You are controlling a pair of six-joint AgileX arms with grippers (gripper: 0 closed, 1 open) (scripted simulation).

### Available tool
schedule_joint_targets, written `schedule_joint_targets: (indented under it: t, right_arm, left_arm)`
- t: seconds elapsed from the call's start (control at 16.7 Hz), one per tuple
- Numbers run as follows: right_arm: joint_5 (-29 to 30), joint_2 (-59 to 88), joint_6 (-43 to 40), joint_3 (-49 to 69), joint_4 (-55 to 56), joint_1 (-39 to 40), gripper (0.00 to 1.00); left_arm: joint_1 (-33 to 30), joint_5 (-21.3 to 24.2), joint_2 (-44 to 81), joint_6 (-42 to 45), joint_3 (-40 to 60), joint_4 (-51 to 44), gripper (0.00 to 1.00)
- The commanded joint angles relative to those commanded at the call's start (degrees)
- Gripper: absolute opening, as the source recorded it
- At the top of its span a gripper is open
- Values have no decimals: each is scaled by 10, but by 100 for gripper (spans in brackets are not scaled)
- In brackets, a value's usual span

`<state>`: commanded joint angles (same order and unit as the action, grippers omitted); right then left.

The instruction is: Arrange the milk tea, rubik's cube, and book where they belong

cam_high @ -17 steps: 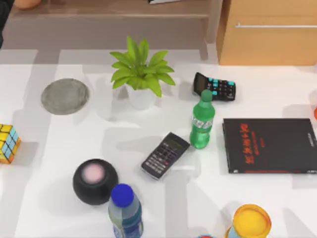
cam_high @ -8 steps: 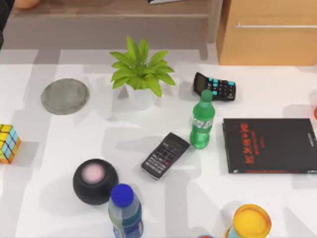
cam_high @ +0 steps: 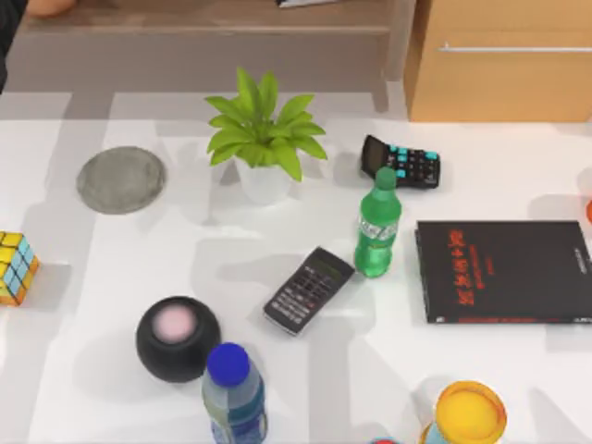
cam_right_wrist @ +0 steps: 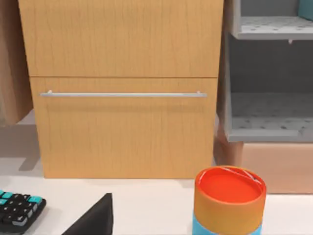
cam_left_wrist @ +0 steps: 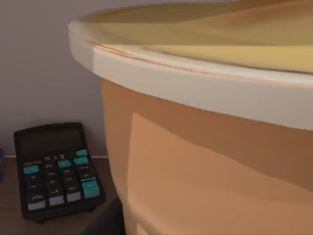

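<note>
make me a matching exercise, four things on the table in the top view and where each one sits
1. rubik's cube
2. grey round mat
3. green bottle
4. black book with red lettering

A. right side of the table
B. near the middle, upright, between the two calculators
C. left edge, cut by the frame
D. far left, left of the potted plant

Pairs: 1-C, 2-D, 3-B, 4-A

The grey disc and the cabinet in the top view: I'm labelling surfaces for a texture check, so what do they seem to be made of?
The grey disc looks like stone or concrete with a matte finish: mottled, speckled grey, no shine. The cabinet looks like light wood or wood veneer, going by its fine vertical grain in the right wrist view, with a slim silvery, probably metal, handle.
</note>
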<state>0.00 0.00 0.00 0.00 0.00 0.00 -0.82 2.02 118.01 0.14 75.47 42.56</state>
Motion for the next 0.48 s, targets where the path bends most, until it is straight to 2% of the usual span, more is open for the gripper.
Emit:
schedule_joint_targets:
  t: [0.24, 0.48]
  right_arm:
    - [0, 0, 0, 0, 0, 0, 100]
    - [0, 0, 0, 0, 0, 0, 100]
  left_arm:
    - [2, 0, -10, 1, -9, 2, 0]
    - [4, 0, -80, 2, -95, 17, 0]
